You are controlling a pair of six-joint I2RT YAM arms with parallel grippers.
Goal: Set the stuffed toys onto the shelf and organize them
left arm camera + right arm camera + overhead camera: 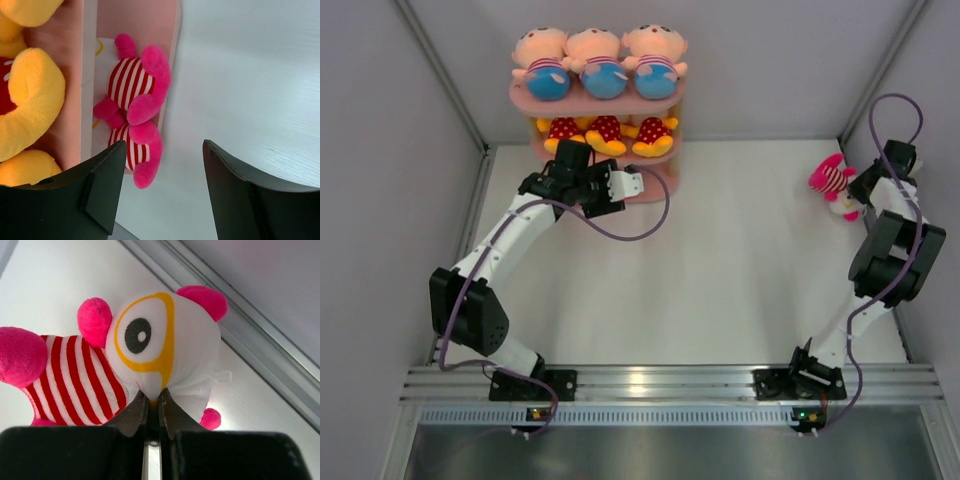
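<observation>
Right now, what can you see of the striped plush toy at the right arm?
The soft plush toy with a white head and red-and-white striped body has pink tufts, pink limbs and a yellow-ringed black eye. It is near the far right corner of the white table, far from the pink three-tier shelf. The right arm's fingers are shut on a pinch of its face. Whether it rests on the table is unclear.
</observation>
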